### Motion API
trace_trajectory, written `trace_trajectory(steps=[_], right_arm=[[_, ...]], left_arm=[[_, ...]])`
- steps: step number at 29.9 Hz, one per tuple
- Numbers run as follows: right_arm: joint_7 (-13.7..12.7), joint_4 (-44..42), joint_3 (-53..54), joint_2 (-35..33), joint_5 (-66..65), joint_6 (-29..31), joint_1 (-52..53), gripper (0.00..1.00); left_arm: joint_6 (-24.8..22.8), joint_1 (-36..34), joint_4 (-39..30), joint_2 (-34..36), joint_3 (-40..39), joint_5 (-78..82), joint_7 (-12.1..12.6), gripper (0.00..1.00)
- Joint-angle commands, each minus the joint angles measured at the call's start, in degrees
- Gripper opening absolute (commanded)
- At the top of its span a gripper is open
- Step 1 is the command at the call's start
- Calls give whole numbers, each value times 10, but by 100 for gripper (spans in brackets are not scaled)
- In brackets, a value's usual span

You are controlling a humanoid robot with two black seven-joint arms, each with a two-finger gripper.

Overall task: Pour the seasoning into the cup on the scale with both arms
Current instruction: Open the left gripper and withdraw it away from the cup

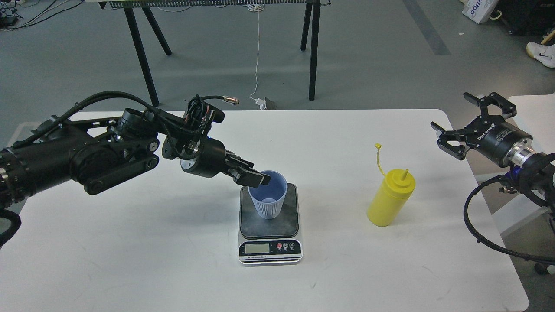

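The light blue cup (269,203) stands upright on the dark platform of the scale (277,227) at the table's middle. My left gripper (255,177) reaches in from the left and is shut on the cup's left rim, with one finger inside the cup. The yellow seasoning bottle (390,201) stands upright to the right of the scale, its nozzle uncapped and its cap strap sticking up. My right gripper (452,112) is open and empty, hovering at the table's right edge, well apart from the bottle.
The white table (130,260) ends just right of the bottle's side, near my right arm. A second white surface (535,106) lies behind the right gripper. Black table legs (313,52) and a cable stand on the floor beyond.
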Motion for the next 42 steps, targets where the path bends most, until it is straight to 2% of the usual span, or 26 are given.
trace_trajectory(steps=[1,11,20,31,42], right_arm=[[0,0,-3,-1,0,0,0,98],[0,0,-8,-1,0,0,0,98],[0,3,-7,-1,0,0,2,98],[0,10,1,-3,0,0,4,98],[0,13,7,0,3,0,11,98]], left_arm=[[0,-15,0,28,-9,-47,0,85],[0,-38,7,77,-42,-235,0,91],[0,-35,145,101,-147,-431,0,92],[0,8,242,113,-150,-555,0,94],[0,31,248,121,-150,-596,0,94]])
